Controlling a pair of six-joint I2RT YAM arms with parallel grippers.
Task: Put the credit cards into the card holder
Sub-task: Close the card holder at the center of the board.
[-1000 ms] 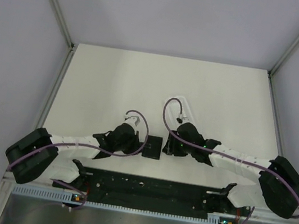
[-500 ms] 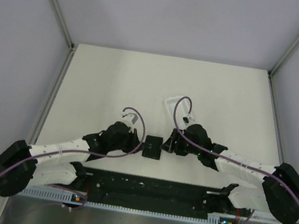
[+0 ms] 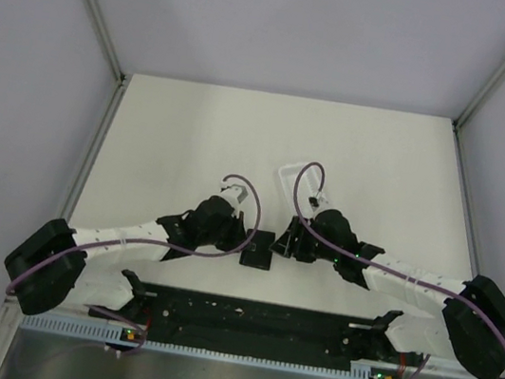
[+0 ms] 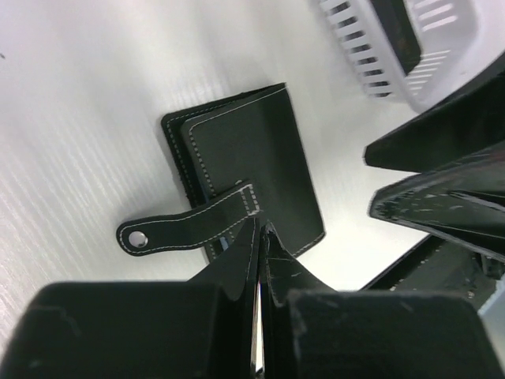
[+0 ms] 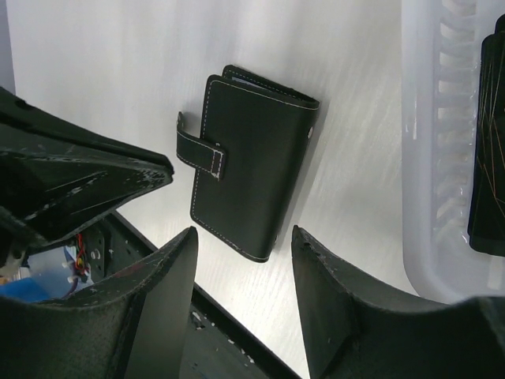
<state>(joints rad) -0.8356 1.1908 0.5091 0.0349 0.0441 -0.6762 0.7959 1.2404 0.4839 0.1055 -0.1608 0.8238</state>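
Note:
The card holder (image 3: 257,249) is a black stitched wallet lying closed near the table's front edge, also seen in the left wrist view (image 4: 252,166) and the right wrist view (image 5: 252,170). Its strap (image 4: 181,229) lies loose with the snap showing. My left gripper (image 3: 243,240) is shut, its tips (image 4: 260,227) at the wallet's face by the strap's stitched end. My right gripper (image 3: 280,243) is open and empty, its jaws either side of the wallet's near corner (image 5: 245,237). A dark credit card (image 5: 489,158) lies in the white tray (image 5: 442,142).
The white ribbed tray (image 3: 294,179) sits just behind the right wrist, mostly hidden by the arm; it also shows in the left wrist view (image 4: 394,55). The black base rail (image 3: 251,319) runs along the near edge, close to the wallet.
My left arm swung in and its shut gripper rose a little by the wallet's left side. The right gripper shifted slightly back a second ago and has since held still.

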